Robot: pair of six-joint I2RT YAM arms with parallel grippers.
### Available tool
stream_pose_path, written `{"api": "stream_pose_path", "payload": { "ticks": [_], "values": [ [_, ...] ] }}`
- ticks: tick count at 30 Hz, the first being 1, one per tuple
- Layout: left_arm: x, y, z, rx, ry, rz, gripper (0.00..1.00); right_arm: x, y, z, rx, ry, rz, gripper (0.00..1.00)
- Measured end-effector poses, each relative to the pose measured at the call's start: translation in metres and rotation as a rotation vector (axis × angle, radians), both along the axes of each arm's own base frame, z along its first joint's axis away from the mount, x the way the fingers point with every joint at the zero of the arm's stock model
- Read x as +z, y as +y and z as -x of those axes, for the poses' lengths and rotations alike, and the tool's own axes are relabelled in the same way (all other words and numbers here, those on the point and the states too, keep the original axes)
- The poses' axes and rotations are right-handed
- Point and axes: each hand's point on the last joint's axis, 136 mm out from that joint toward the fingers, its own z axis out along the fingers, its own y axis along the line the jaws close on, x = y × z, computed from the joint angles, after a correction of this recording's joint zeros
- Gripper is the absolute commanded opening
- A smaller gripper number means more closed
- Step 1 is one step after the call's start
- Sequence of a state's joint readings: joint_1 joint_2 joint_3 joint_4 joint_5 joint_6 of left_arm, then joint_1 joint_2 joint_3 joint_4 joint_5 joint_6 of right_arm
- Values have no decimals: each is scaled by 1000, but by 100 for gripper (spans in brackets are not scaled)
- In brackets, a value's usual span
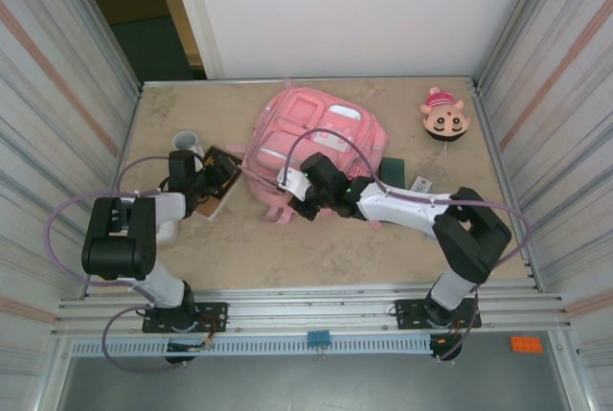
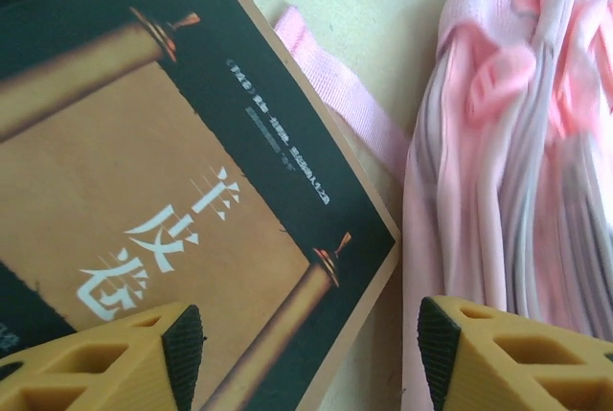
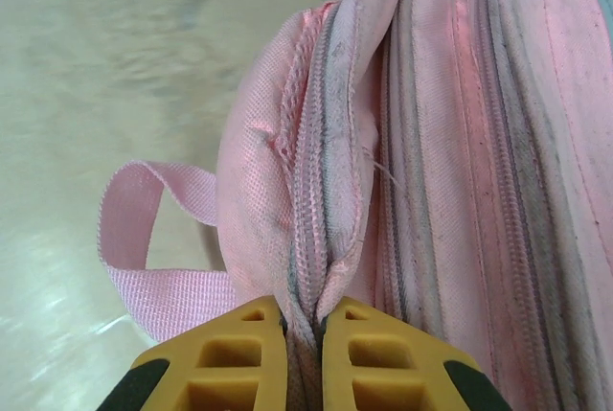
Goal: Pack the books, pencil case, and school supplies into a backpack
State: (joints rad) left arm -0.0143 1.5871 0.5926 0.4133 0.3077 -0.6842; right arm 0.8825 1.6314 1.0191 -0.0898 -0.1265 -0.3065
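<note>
Right end effector (image 3: 303,323): clamping on the backpack (image 3: 450,143) at its zipper seam (image 3: 314,191).
Left end effector (image 2: 311,344): hovering, fingers apart, over the book (image 2: 144,191), backpack alongside.

You look down on a beige, marbled tabletop (image 1: 316,248), boxed in left and right by ribbed metal panels (image 1: 57,95). Behind it stands a plain white wall (image 1: 354,9). At far left, an opening (image 1: 153,47) shows dark green floor. Aluminium rails (image 1: 306,313) line the near edge under even light.
</note>
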Motion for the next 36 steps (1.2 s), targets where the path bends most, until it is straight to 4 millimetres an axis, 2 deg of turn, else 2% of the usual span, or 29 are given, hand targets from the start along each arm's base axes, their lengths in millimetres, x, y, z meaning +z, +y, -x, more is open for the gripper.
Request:
{"api": "stream_pose_path", "payload": {
  "ticks": [4,5,6,7,8,10,14,16,18,20,23,27,32,36],
  "values": [
    [0,4,-1,17,3,9,65,9,-16,30,55,42,5,0],
    [0,4,-1,18,4,10,65,10,-23,37,59,48,7,3],
    [1,4,-1,21,3,13,65,12,-29,42,60,53,10,12],
    [1,5,-1,24,4,15,64,14,-36,48,57,59,10,29],
    [1,6,-1,25,5,16,64,16,-43,53,48,64,8,38],
    [2,7,1,28,13,17,64,26,-54,58,8,72,-11,47],
    [6,3,16,15,60,7,62,71,-70,49,-150,64,-151,58],
    [15,-5,22,-9,58,2,61,91,-84,39,-264,84,-242,58],
    [26,-17,28,-46,45,1,60,101,-100,29,-386,113,-332,58],
    [33,-32,30,-93,38,7,60,97,-120,22,-524,160,-395,60],
    [34,-51,32,-149,50,5,60,79,-143,17,-691,240,-440,62],
    [21,-68,27,-199,98,9,59,56,-164,9,-862,349,-481,62],
    [-7,-69,20,-200,173,-4,60,31,-165,5,-953,449,-459,63],
    [-9,-73,6,-206,168,-6,60,10,-164,5,-993,505,-408,64]
  ]
}}
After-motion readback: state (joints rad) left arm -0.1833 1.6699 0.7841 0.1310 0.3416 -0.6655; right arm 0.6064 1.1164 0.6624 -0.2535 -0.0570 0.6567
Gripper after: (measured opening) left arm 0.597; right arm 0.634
